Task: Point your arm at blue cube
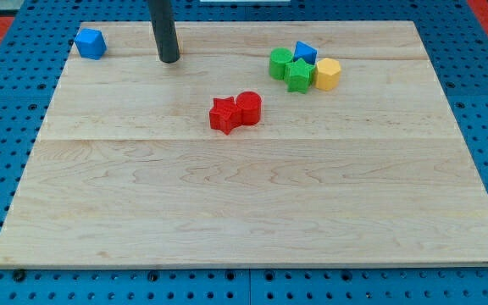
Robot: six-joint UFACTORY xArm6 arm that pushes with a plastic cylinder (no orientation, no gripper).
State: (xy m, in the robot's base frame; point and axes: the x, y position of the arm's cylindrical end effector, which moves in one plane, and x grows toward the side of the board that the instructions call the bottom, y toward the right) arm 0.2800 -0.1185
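The blue cube (pixel 91 43) sits at the top left corner of the wooden board (pixel 244 195). My tip (pixel 169 60) is the lower end of a dark rod coming down from the view's top. It rests on the board to the right of the blue cube, apart from it by a clear gap. It touches no block.
A red star block (pixel 224 115) touches a red cylinder (pixel 248 108) near the board's middle. At the top right, a green cylinder (pixel 280 63), a green star block (pixel 299 74), a blue triangular block (pixel 305 52) and a yellow hexagonal block (pixel 328 74) cluster together.
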